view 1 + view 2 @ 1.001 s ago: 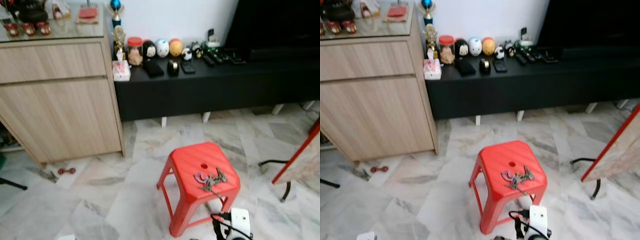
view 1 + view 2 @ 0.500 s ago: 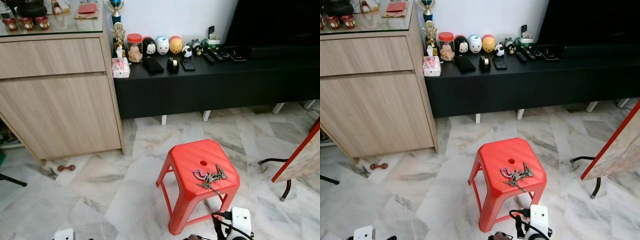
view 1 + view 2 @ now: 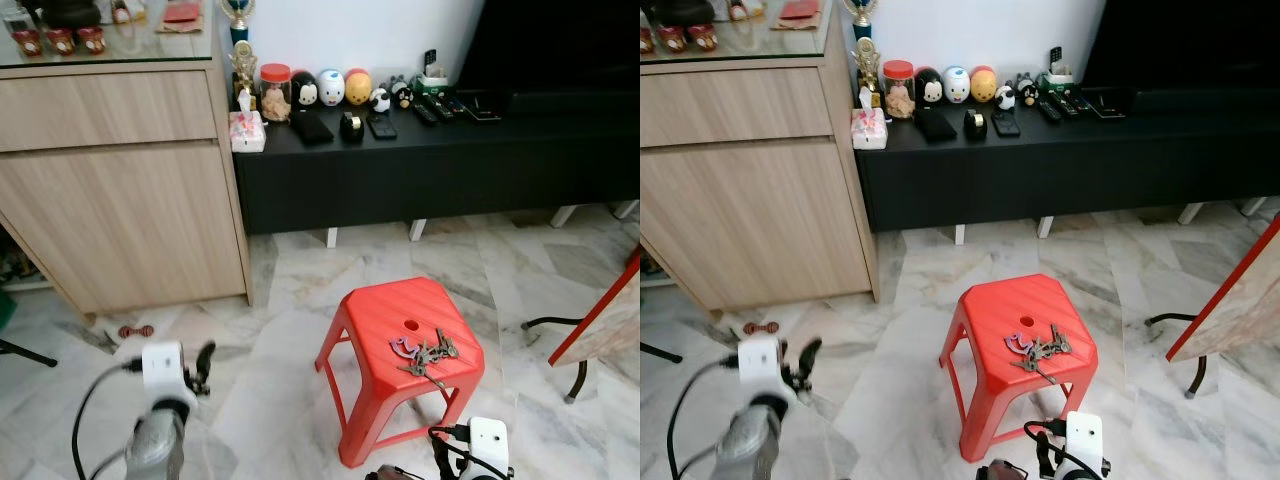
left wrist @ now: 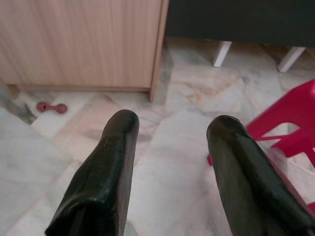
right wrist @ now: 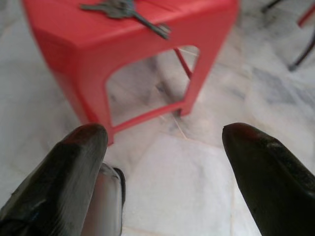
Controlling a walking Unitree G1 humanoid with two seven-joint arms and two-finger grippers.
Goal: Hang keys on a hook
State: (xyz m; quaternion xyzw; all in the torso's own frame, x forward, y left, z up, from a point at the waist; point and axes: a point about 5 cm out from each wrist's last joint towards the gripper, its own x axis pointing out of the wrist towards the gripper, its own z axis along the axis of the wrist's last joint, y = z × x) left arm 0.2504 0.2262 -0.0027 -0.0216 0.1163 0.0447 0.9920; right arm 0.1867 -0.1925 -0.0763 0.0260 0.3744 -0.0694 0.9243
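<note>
The keys lie in a bunch on the red stool, near its front right corner, just beside the hole in the seat. The left gripper hangs released over the marble floor left of the stool. The right gripper, spread wide, sits low before the stool; its view is somewhat blurred.

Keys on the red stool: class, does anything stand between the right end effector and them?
Nothing visible does. The keys lie in the open on the red stool. The right end effector is open, low in front of the stool, with bare floor between it and the stool.
</note>
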